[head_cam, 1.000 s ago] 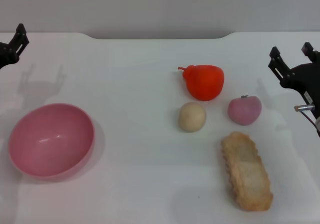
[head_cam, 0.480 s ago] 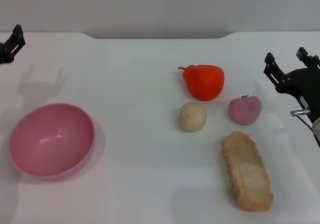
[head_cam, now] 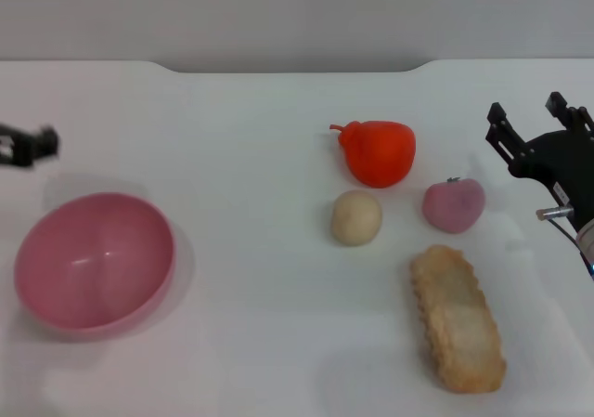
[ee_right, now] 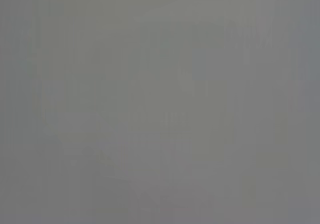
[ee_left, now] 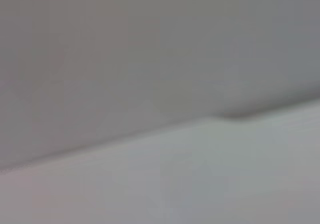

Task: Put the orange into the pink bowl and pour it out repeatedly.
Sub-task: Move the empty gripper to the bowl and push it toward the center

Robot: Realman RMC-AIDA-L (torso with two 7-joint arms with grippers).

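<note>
The red-orange lumpy orange (head_cam: 379, 152) with a stem nub lies on the white table right of centre in the head view. The pink bowl (head_cam: 93, 261) stands upright and empty at the near left. My left gripper (head_cam: 28, 146) is at the left edge, just beyond the bowl's far rim and apart from it. My right gripper (head_cam: 531, 124) is open and empty at the far right, well right of the orange, its fingers (head_cam: 497, 131) spread. Neither wrist view shows any object or fingers.
A small beige ball (head_cam: 356, 217) lies just in front of the orange. A pink-purple fruit (head_cam: 454, 203) lies to the ball's right, close to my right gripper. A tan bread piece (head_cam: 458, 319) lies at the near right.
My left gripper has moved from the far left corner toward the bowl's far rim. My right gripper has shifted slightly left toward the fruits. The objects have not moved.
</note>
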